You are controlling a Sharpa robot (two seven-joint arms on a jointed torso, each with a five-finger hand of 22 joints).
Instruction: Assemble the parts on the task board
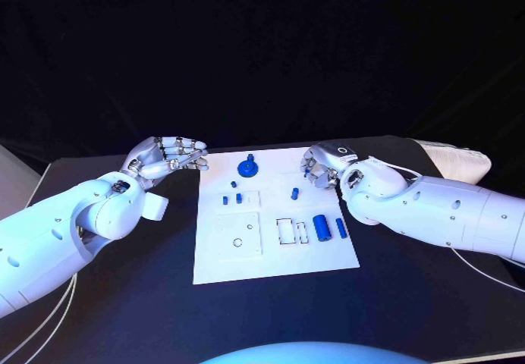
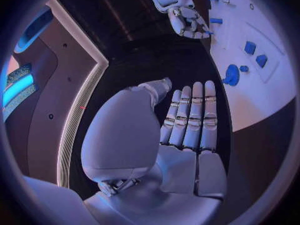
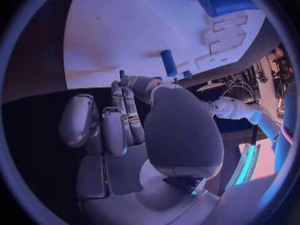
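The white task board (image 1: 274, 243) lies mid-table. On it are a round blue part (image 1: 249, 166), small blue pegs (image 1: 232, 199) on a raised plate, a lone peg (image 1: 294, 193) and two blue cylinders (image 1: 321, 226) by some slots. My left hand (image 1: 164, 158) hovers off the board's far left corner; its fingers (image 2: 190, 117) lie straight and hold nothing. My right hand (image 1: 325, 165) is over the board's far right part. Its thumb and fingertips (image 3: 128, 90) come close together, with a speck of blue (image 3: 120, 73) at them. Whether that speck is held is unclear.
Black table (image 1: 131, 303) surrounds the board. A white cloth-like object (image 1: 460, 159) lies at the far right behind my right arm. A pale surface (image 1: 17, 178) stands at the table's left edge.
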